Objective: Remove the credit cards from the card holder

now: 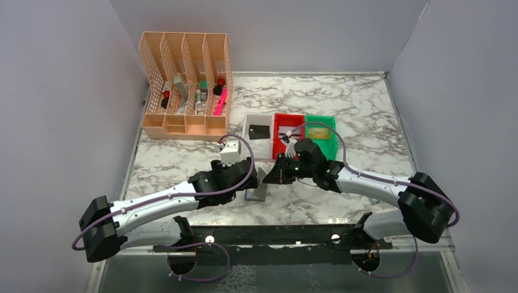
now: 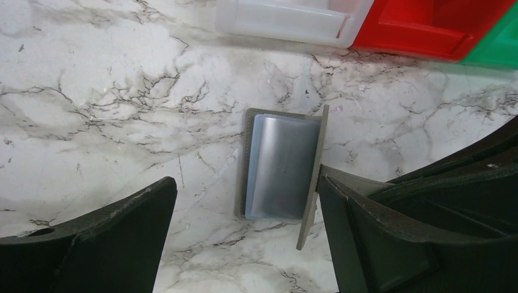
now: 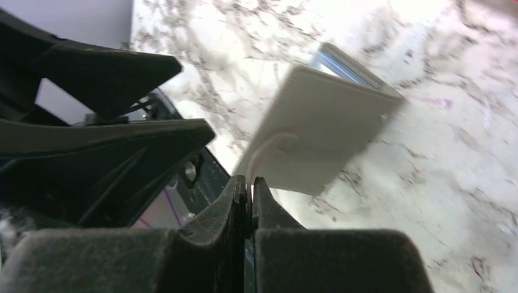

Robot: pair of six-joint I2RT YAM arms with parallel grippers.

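On the marble table (image 1: pixel 354 104), left gripper (image 2: pixel 244 183) spread wide around the open card holder (image 2: pixel 281 168), one flap upright against its finger, right gripper (image 3: pixel 251 183) pinched together just beside.

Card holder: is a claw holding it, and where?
The right claw pinches the card holder's raised flap by its strap. The left claw is open, holding nothing.
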